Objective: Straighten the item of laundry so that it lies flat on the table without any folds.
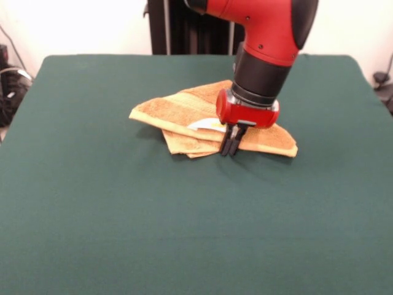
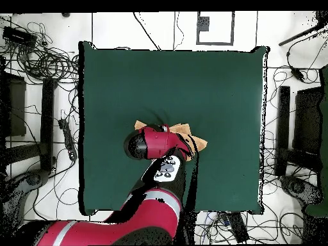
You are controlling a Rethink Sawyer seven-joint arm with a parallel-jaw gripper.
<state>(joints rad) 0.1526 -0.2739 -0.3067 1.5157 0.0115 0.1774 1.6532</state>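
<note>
The towel [image 1: 202,120] lies folded over itself in a rough triangle on the table [image 1: 123,215], a little behind the middle of the green cloth in the front view. Several layers show at its near edge, one corner points left, another right, and a white label [image 1: 206,125] lies on top. A paler woven band runs along the upper layer.

The gripper [image 1: 229,149] comes down from above onto the near edge of the towel, right of the label. Its two dark fingers [image 1: 234,140] stand close together, their tips at the towel's folded border where it meets the table; whether cloth is pinched between them cannot be told. The red gripper body sits just over the towel's middle.

In the overhead view the arm [image 2: 154,144] covers most of the towel [image 2: 192,138]; only orange corners stick out on either side. There are no containers on the table
</note>
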